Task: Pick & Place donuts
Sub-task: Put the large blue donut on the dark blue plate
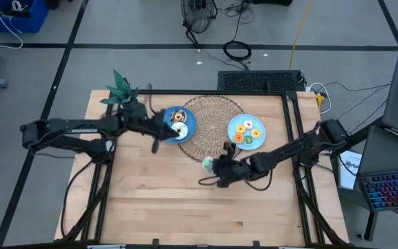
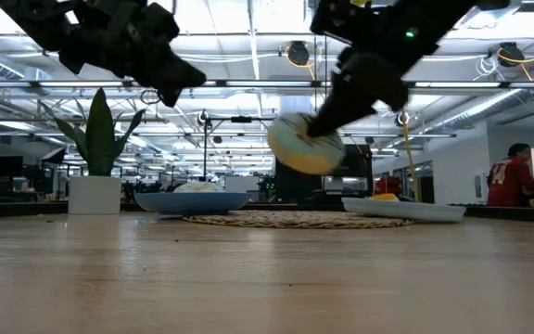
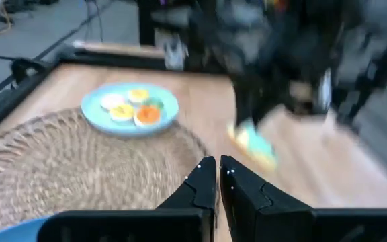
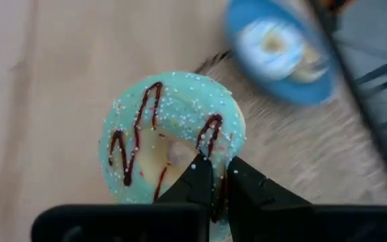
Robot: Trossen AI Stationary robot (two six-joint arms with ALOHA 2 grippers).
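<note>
A green-frosted donut [image 4: 170, 138] with chocolate drizzle is in my right gripper [image 4: 218, 172], above the bare wood near the front edge of the wicker mat [image 1: 213, 123]. The low view shows this donut [image 2: 304, 144] in the air. A dark blue plate [image 1: 187, 117] on the mat's left side holds a chocolate donut and a white donut [image 1: 179, 131]. A light blue plate [image 1: 256, 124] on the right holds several tiny donuts [image 1: 246, 132]. My left gripper [image 3: 218, 169] is shut and empty. It hovers by the dark blue plate's near left rim. My right gripper pinches the green donut between its two fingers at the ring's edge nearest the wrist [image 4: 215, 151]. The donut is lifted clear of the table and tilted, its frosted face toward the wrist camera.
A potted plant [image 1: 120, 90] stands at the table's far left corner. Bare wood fills the near half of the table [image 1: 185, 207]. Cables and a black case lie on the floor beyond the far edge. A person in red [image 2: 508, 176] sits far off in the room.
</note>
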